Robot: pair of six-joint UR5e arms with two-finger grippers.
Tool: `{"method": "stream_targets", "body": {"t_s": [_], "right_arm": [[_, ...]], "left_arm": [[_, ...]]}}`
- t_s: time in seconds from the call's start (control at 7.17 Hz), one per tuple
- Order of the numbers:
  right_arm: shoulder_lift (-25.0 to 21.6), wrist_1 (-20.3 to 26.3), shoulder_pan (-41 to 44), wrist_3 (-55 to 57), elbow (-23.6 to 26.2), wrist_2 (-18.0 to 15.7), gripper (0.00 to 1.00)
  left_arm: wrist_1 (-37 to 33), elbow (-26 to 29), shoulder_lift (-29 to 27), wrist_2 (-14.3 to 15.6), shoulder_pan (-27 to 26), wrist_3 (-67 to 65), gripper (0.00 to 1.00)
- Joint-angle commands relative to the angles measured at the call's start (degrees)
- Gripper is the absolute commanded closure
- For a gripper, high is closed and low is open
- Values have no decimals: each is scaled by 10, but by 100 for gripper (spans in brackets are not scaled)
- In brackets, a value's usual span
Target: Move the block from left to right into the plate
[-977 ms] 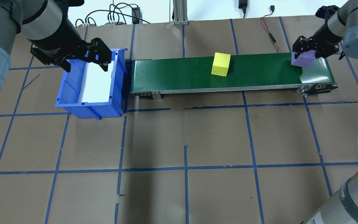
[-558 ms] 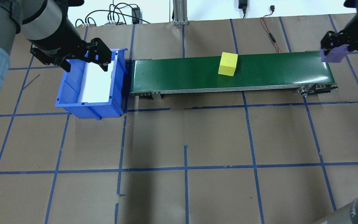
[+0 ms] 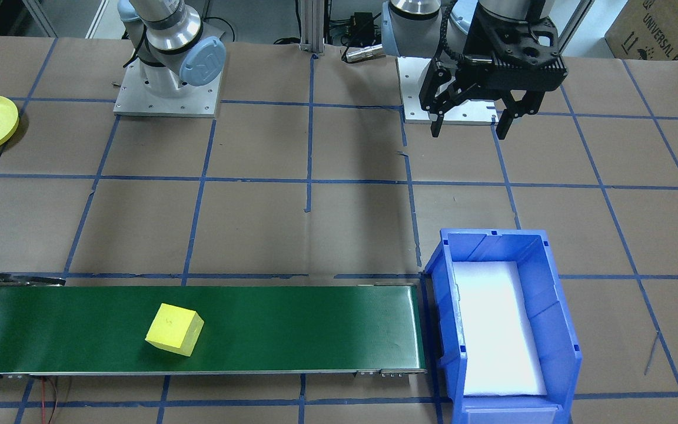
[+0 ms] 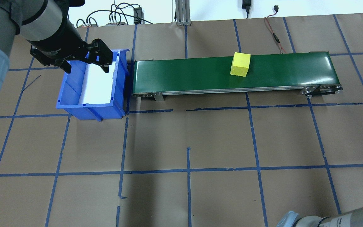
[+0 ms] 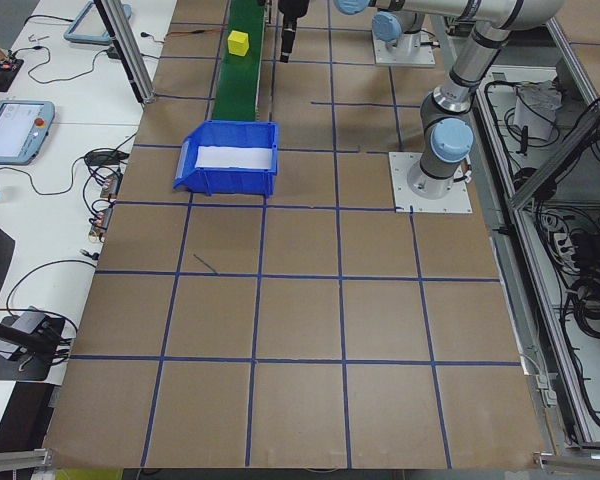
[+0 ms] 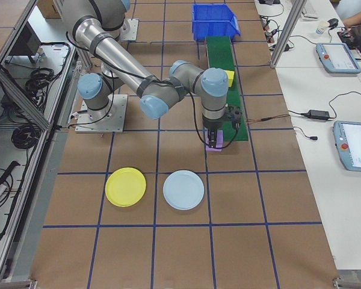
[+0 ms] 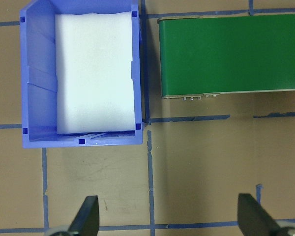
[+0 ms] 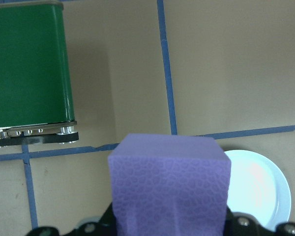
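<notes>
Since a second ago our right arm has carried the purple block (image 8: 169,189) off the end of the green belt (image 4: 200,71) and out of the overhead view, while the yellow block (image 4: 240,64) has ridden further along the belt toward that same end. Our right pincer (image 6: 215,141) is closed on the purple block – the wrist view shows it filling the space between the jaws – and holds it above the worktop (image 4: 187,132) just past the belt's end, with the pale blue plate (image 6: 183,189) close below and the yellow plate (image 6: 126,186) beside that one, a little further on. We judge the block to be foam: its pitted face suggests something light, soft and slightly squashy, with grip enough that it should not slip, and nothing about it looks fragile. Flat opposite faces, taken near the middle, are the natural hold – a hard squeeze would only dent it. Our left pincer (image 3: 471,121) hangs wide open and empty above the worktop beside the blue bin (image 3: 501,318), whose floor shows only a white liner.
</notes>
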Motion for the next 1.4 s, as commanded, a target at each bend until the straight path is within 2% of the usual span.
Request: {"method": "stream_targets", "body": {"t_s": [0.0, 0.42, 0.7, 0.84, 0.98, 1.12, 1.26], "right_arm": [[0, -7, -45, -88, 5, 3, 83], [12, -18, -82, -107, 22, 0, 83], [54, -55, -93, -117, 39, 2, 83], [60, -79, -98, -120, 51, 3, 81], [76, -85, -109, -121, 61, 0, 79], [97, -101, -130, -121, 65, 3, 70], [98, -102, -148, -137, 65, 3, 67]], "left_arm": [[0, -1, 0, -1, 0, -1, 0], [0, -2, 0, -2, 0, -1, 0], [0, -3, 0, -1, 0, -1, 0], [0, -3, 0, -1, 0, -1, 0], [0, -3, 0, -1, -1, -1, 0], [0, -2, 0, -1, 0, -1, 0], [0, -1, 0, -1, 0, -1, 0]]}}
